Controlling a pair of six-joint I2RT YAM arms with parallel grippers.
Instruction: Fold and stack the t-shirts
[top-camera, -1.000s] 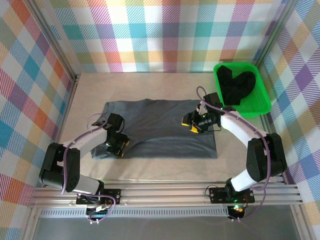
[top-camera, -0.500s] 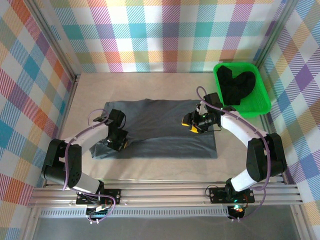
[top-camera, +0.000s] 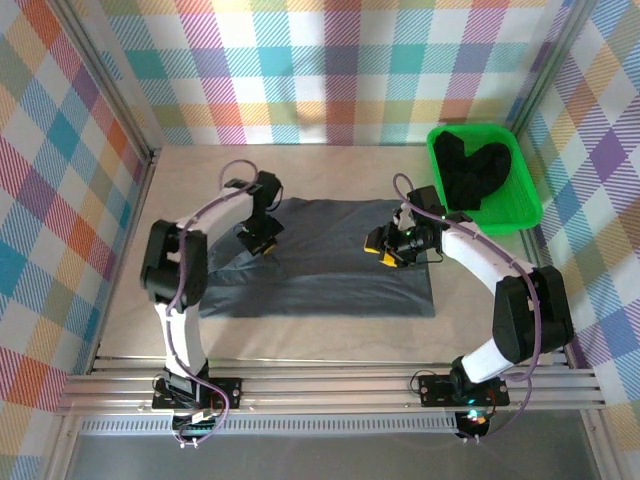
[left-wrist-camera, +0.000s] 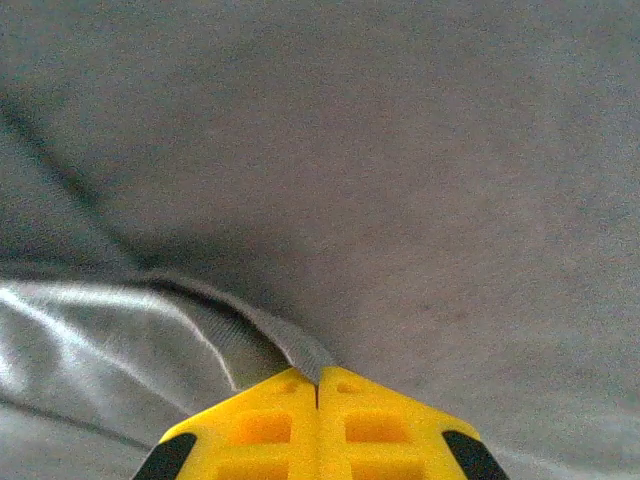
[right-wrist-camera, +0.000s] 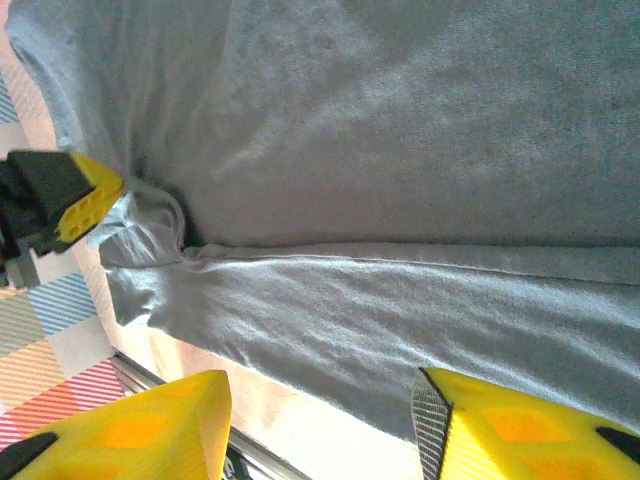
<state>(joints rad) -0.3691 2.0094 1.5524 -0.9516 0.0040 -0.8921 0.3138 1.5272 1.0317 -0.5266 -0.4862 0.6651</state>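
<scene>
Now pinching a hem fold of the soft slate-grey cotton t-shirt (top-camera: 330, 270), flat across the middle of the beige table (top-camera: 300, 170), in the pressed-together left gripper (left-wrist-camera: 318, 374), with the right gripper (right-wrist-camera: 320, 400) spread above its right side; limp, light, best seized at edges.

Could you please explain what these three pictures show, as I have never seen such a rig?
These are two robot arms bolted to a table, each ending in a two-finger gripper. One picture looks down from above; the other two come from wrist cameras. A grey shirt lies on the table, and black shirts sit in a green tray at the far right. The left gripper is shut, pinching a fold of the grey shirt. The right gripper hangs open over it, holding nothing.
</scene>
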